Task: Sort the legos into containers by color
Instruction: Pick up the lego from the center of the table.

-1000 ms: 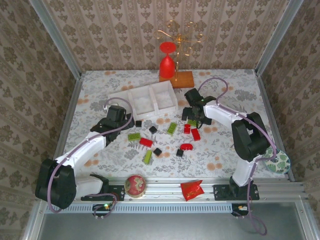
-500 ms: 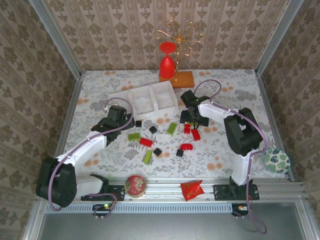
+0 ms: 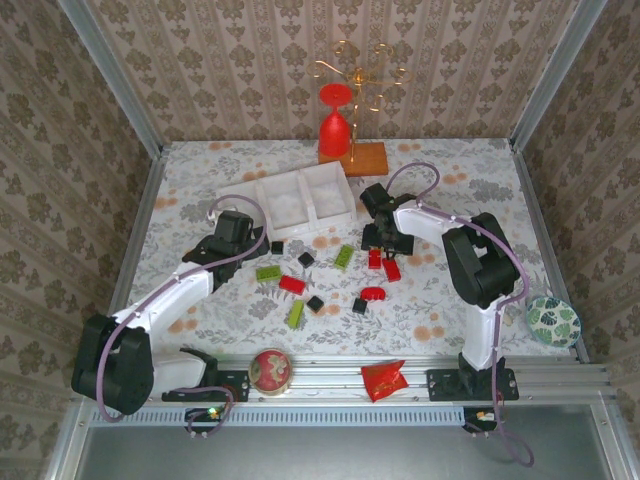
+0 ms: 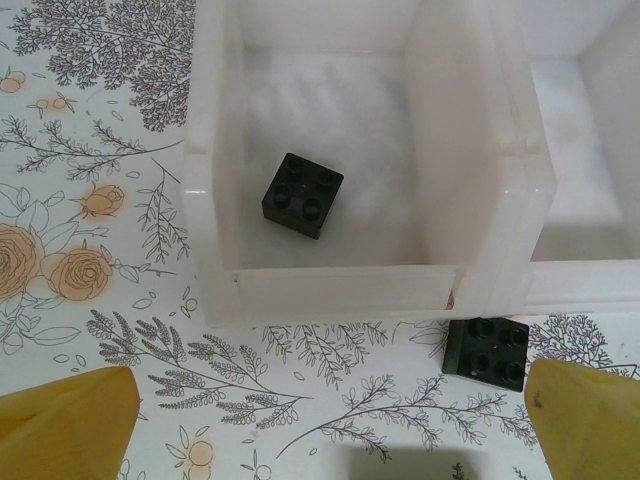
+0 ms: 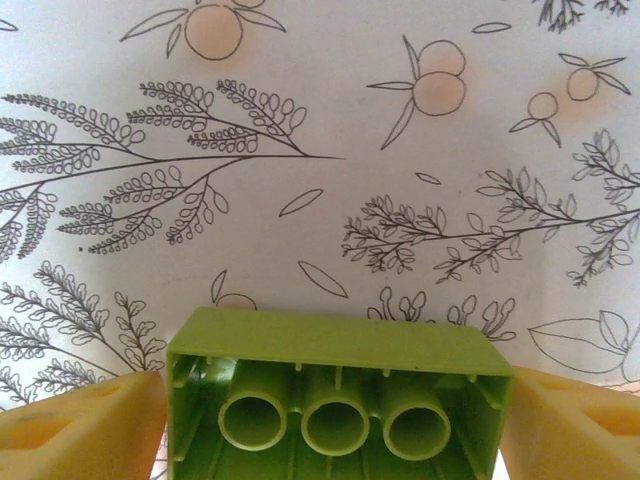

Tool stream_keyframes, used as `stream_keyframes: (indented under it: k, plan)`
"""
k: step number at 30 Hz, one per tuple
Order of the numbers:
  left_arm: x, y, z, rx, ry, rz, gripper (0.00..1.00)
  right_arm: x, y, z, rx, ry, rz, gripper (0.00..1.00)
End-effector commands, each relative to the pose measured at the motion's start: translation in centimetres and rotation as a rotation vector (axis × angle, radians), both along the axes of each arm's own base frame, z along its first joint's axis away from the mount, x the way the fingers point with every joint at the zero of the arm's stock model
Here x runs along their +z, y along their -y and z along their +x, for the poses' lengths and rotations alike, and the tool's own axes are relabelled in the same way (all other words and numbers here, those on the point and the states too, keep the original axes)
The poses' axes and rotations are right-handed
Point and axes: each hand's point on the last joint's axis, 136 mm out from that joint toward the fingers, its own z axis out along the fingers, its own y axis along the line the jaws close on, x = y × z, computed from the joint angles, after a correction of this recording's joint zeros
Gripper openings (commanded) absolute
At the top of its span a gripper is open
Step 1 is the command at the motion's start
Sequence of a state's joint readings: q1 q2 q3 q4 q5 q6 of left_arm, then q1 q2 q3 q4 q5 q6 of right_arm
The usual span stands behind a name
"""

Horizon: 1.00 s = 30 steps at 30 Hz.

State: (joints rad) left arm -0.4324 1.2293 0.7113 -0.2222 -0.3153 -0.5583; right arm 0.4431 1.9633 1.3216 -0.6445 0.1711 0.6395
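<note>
Lowered, right jaws flank the upturned lime brick (image 5: 335, 400), clamped or not I cannot tell.

No legible text or labels anywhere

- We take this for a robot test cell in a lab, dressed up like a home.
- Bare aluminium rails (image 3: 400, 378) frame it.
- Patterned wallpaper (image 3: 250, 70) covers flat panels.
- Two robot arms (image 3: 160, 305) are bolted to the front rail.

Bright even lt, soft shadows; wrist cams sharp.
</note>
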Motion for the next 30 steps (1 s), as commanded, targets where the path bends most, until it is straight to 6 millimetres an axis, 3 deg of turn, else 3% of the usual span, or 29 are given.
stream_keyframes:
  k: [1, 9, 14, 18, 24, 30]
  plan:
    - [0.2, -0.3, 0.3, 0.028, 0.013, 0.000, 1.00, -0.2, -0.7, 0.7, 0.004, 0.004, 0.016, 0.83]
    - [-0.1, -0.2, 0.3, 0.025, 0.006, 0.001, 1.00, -0.2, -1.0, 1.2, 0.006, 0.018, 0.025, 0.72]
    - [0.0, -0.2, 0.4, 0.026, 0.008, 0.004, 1.00, 0.2, -1.0, 1.4, 0.009, 0.027, 0.026, 0.55]
    - [0.3, -0.3, 0.4, 0.028, 0.015, 0.010, 1.00, 1.0, -1.4, 1.3, 0.020, 0.044, 0.033, 0.51]
    - [0.6, -0.6, 0.5, 0.037, 0.026, 0.016, 1.00, 3.7, -2.5, 1.4, 0.063, 0.105, 0.028, 0.50]
    - [0.9, -0.9, 0.4, 0.044, 0.039, 0.022, 1.00, 7.5, -5.7, 1.9, 0.161, 0.199, 0.044, 0.49]
